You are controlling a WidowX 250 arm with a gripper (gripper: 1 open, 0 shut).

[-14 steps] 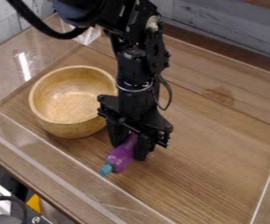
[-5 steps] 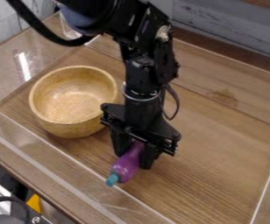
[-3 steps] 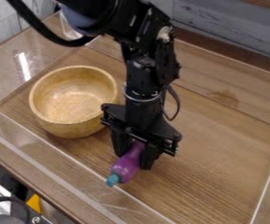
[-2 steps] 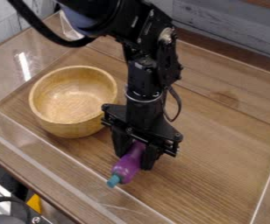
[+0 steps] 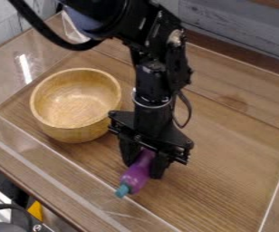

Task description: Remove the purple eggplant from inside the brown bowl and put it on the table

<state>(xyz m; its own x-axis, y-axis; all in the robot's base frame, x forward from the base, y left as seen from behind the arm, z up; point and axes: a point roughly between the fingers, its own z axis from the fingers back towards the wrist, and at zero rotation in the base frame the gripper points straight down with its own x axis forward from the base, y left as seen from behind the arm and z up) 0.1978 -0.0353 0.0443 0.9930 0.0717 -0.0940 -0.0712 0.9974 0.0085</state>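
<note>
Camera view: black jointed gripper (image 5: 139,161) pinching the small glossy purple toy eggplant (image 5: 135,172) with its blue-teal stem tip
Pinched at the upper end, the eggplant hangs tilted over the brown wood-grain desk (image 5: 221,149), outside the bowl; whether it touches down I cannot tell. Probably light and stiff, slick enough to roll, so best held round its middle; the round light-brown wooden bowl (image 5: 72,101), beside the gripper, shows nothing inside
</note>
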